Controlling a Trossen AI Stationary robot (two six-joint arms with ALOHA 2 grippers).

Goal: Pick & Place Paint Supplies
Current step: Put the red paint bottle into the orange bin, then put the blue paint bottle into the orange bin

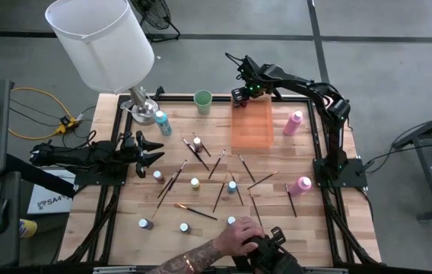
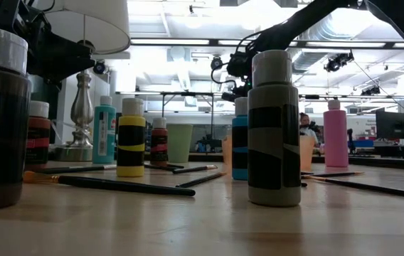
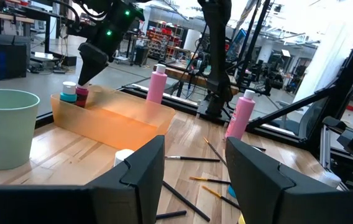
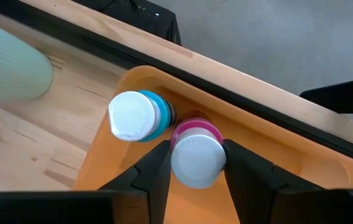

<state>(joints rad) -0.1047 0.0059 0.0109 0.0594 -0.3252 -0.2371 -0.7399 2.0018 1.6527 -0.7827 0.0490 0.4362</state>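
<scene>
Wooden table (image 1: 201, 221): orange bin (image 4: 301, 180) with blue bottle (image 4: 136, 117), pink bottle (image 4: 196, 155).

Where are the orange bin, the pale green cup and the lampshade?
Orange bin (image 1: 252, 126), high view, on its translucent floor.
Green cup (image 1: 203, 101), high view, on its open rim.
Lampshade (image 1: 100, 43), high view, on its white side wall.
</scene>
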